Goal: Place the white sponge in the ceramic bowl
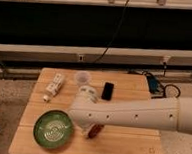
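The green ceramic bowl (53, 130) with a pale pattern inside sits at the front left of the wooden table (129, 147). My white arm reaches in from the right across the table. Its gripper (84, 124) is at the arm's left end, just to the right of the bowl's rim and low over the table. The arm's body covers most of it. The white sponge does not show anywhere in view; it may be hidden under the arm's end.
A white printed tube-like package (53, 86) lies at the back left. A translucent cup (83, 78) and a black phone (107, 91) stand at the back middle. A small reddish-brown thing (96, 130) lies under the arm, right of the bowl. Cables lie on the floor at the right.
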Robot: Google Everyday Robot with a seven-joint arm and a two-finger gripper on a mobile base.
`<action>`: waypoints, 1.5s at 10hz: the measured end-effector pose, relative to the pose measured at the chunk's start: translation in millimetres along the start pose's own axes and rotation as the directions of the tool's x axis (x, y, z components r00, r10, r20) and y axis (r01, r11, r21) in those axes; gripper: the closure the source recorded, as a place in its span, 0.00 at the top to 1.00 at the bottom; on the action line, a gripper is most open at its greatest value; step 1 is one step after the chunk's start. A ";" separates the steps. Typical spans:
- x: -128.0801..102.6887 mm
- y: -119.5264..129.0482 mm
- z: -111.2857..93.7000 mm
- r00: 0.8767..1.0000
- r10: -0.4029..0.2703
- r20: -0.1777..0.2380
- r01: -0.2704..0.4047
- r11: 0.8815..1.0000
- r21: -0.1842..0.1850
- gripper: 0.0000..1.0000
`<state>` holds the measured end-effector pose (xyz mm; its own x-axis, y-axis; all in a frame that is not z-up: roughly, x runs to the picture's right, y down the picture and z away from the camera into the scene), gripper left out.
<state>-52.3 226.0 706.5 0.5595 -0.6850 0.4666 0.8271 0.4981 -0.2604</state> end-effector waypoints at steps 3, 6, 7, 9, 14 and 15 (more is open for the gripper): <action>-12.3 -18.3 2.5 0.999 -0.044 0.007 0.043 0.999 0.020 0.00; -21.6 -26.3 1.9 0.996 -0.084 0.022 0.084 0.996 0.024 0.00; -28.1 -33.4 2.1 0.995 -0.095 0.027 0.094 0.995 0.023 0.00; -41.9 -44.9 2.9 0.992 -0.123 0.037 0.122 0.992 0.018 0.00; -69.6 -75.6 2.7 0.981 -0.188 0.055 0.188 0.982 0.006 0.00; -75.8 -83.7 3.6 0.978 -0.201 0.056 0.201 0.980 0.003 0.00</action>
<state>-164.1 238.1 695.9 0.3781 -0.7402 0.5560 0.9225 0.3518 -0.1591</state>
